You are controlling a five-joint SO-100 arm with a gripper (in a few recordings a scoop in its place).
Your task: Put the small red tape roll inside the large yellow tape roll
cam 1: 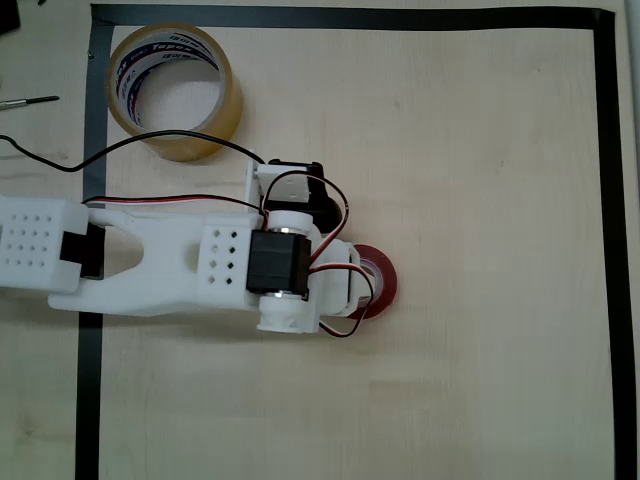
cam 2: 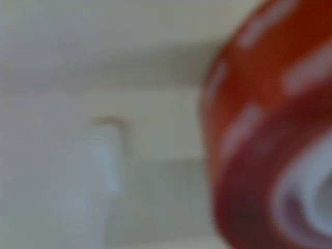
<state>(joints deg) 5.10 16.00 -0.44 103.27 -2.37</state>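
The small red tape roll (cam 1: 384,283) lies right of the table's middle, its left part hidden under my gripper (cam 1: 350,285), which hangs directly over it. The roll looks tilted. In the wrist view the red roll (cam 2: 270,129) is a large blur on the right, with its white core at the lower right. A pale blurred finger (cam 2: 106,166) stands left of it with some table between them. The jaws do not hold the roll yet. The large yellow tape roll (cam 1: 176,92) lies flat at the far left corner, its hole facing up and well apart from the gripper.
Black tape (cam 1: 350,17) marks a rectangular border on the pale wooden table. My white arm (cam 1: 150,260) reaches in from the left across the border strip. Black and red cables (cam 1: 150,140) trail over the table between the arm and the yellow roll.
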